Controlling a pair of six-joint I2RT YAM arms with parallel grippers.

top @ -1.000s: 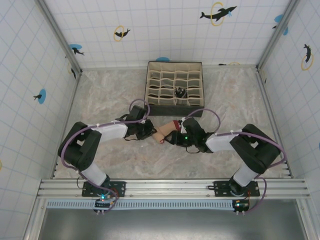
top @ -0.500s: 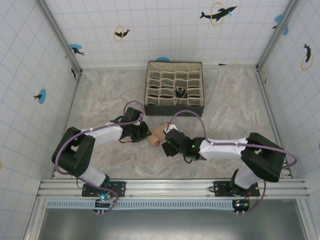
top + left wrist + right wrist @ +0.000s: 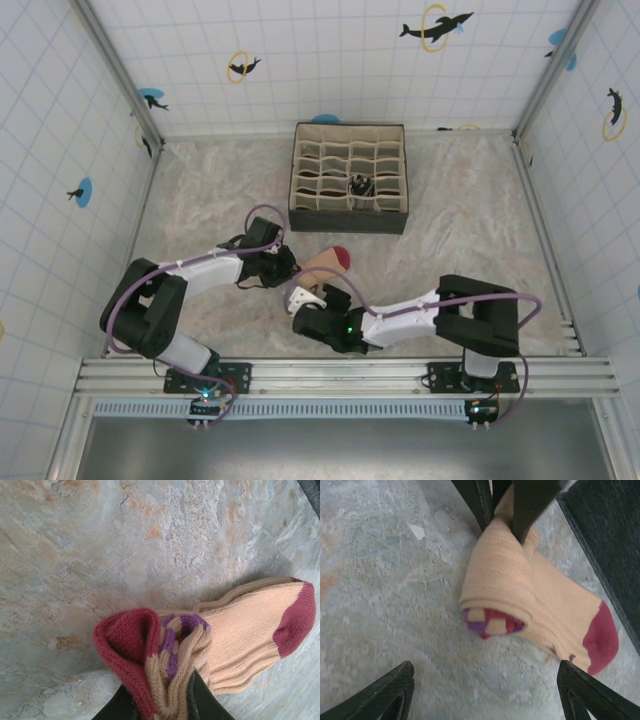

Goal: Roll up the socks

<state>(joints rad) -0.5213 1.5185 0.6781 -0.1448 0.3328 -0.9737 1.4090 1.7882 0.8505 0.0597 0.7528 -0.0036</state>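
- Peach knitted cloth sock with dark red toe (image 3: 240, 630): soft ribbed knit, matt, slightly fuzzy.
- Grey-and-tan marbled tabletop (image 3: 100, 555): stone-look surface, smooth, with a dull sheen.
- Right gripper (image 3: 485, 667): black fingers (image 3: 390, 692), matt, like faintly grained hard plastic.
- Dark cloth-sided organiser box (image 3: 349, 222): matt, with beige fabric dividers.
- Silver metal rail (image 3: 340, 372): grooved, satin finish.
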